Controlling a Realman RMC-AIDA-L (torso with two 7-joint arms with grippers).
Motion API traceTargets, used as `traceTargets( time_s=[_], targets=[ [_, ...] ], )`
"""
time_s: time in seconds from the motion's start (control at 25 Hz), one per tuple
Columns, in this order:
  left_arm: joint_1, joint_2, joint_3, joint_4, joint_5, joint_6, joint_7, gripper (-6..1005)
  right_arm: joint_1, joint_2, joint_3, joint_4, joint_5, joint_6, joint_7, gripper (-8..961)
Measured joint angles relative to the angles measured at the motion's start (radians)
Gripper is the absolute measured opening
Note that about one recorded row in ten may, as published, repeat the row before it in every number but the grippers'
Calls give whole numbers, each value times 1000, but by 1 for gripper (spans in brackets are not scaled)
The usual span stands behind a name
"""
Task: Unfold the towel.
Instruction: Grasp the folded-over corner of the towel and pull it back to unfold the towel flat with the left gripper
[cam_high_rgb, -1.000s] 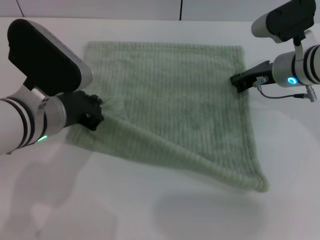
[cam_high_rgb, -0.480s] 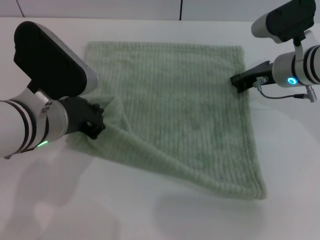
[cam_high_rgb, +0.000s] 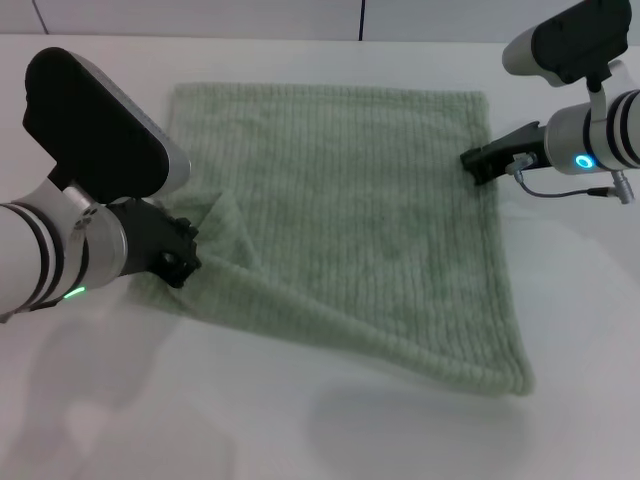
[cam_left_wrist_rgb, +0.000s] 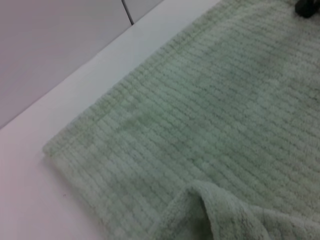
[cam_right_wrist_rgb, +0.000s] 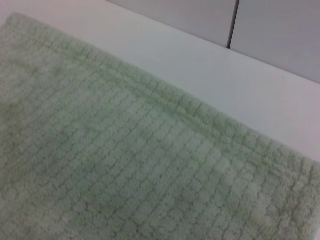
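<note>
Left claw (cam_high_rgb: 185, 250) low at the near left, right claw (cam_high_rgb: 474, 162) far right, both arms outstretched.

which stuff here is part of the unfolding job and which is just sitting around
Part of the job:
towel, near edge still doubled over
left gripper, at the towel's left edge by a raised fold
right gripper, at the towel's right edge

Just there:
table
wall panels behind it

A pale sage-green towel (cam_high_rgb: 350, 210) with fine parallel ribbed stripes is seen on a plain white tabletop (cam_high_rgb: 300, 430), flanked by black fingers (cam_high_rgb: 178, 255).
</note>
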Motion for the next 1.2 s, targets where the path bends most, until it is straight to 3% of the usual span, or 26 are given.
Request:
traceTargets(
  time_s=[1.04, 1.2],
  targets=[
    [-34, -3, -29, -12, -1, -144, 26, 145, 2, 0, 0, -1, 0, -1, -1, 0],
    [-38, -2, -32, -13, -1, -148, 28, 312, 2, 0, 0, 0, 0, -1, -1, 0]
  ],
)
